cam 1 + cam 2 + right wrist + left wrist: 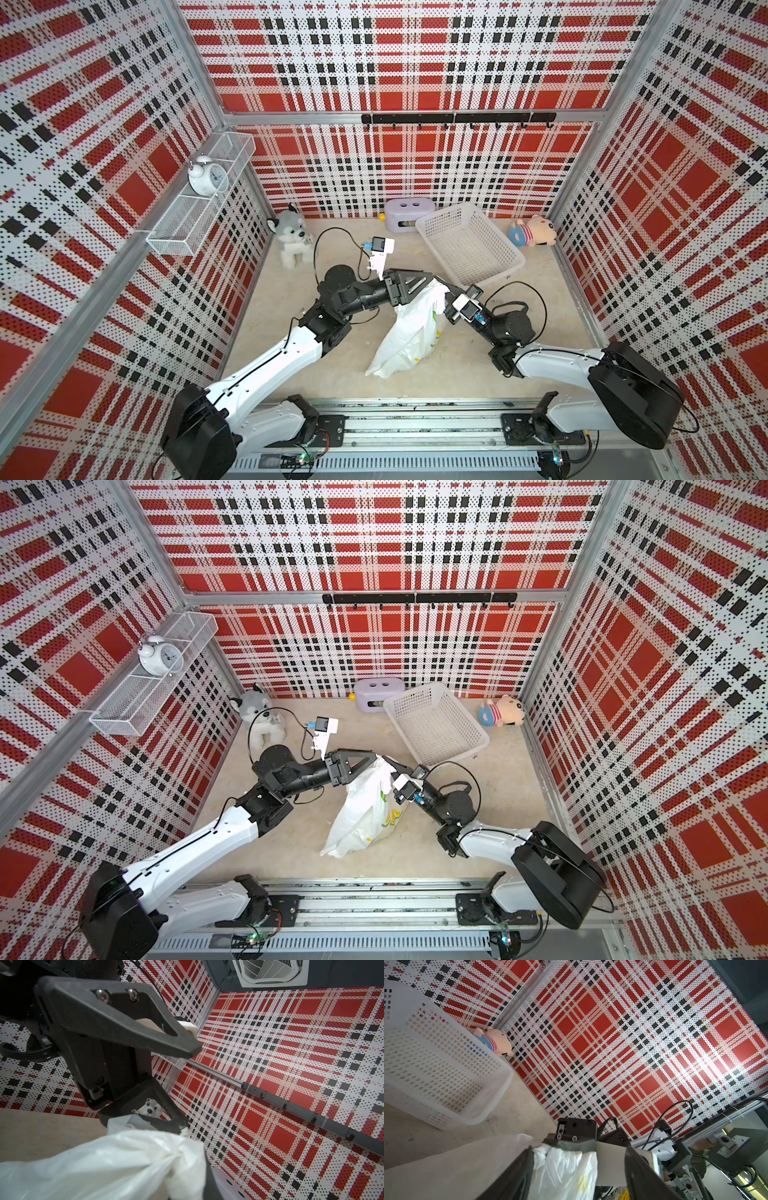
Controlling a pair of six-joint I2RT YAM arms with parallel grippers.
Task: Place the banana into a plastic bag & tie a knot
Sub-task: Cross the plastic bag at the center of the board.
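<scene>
Two grippers meet at the gathered top of the plastic bag (409,332). The right gripper (569,1142) is clamped tight on that bunched plastic, and the bag slopes away from its fingertips down to the floor (457,374). The left gripper (188,1088) has its jaws wide apart. The bag's top sits between its fingers (124,1036), touching one and clear of the other, so we see no grip there. Yellow-green patches (434,318) show on the bag's side, and we cannot tell whether the banana lies inside. A white mesh basket (469,245) rests beyond both sets of fingertips.
</scene>
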